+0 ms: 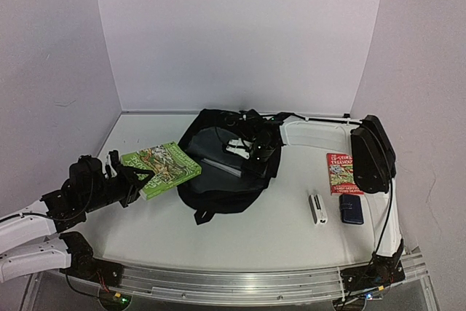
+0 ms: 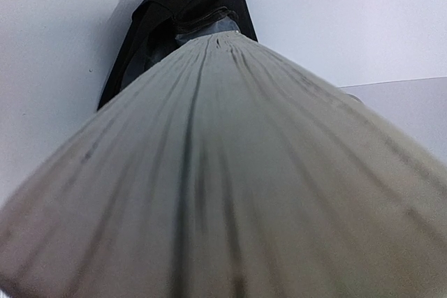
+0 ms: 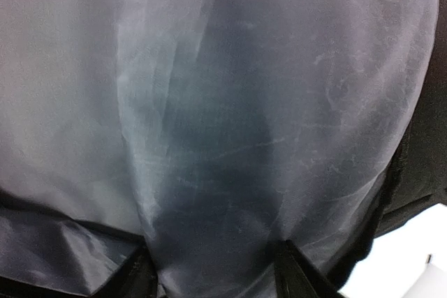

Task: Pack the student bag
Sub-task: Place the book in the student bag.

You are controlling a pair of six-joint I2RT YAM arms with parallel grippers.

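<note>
While the left gripper (image 1: 127, 180) clenches the green book (image 1: 162, 167) near the left edge of the table (image 1: 277, 238), the bag (image 1: 222, 189) lies open mid-table, the right gripper (image 1: 247, 149) in its mouth, grip unclear. Next, probably: slide the book inside.

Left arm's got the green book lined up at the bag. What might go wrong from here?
1. The left end effector grips the green book by one edge, so it may sag or twist going in.
2. The student bag is soft and slumped; the book's corner might snag the rim and shove the bag away.
3. The right end effector sits in the opening against the grey lining, so the book may hit it.
</note>
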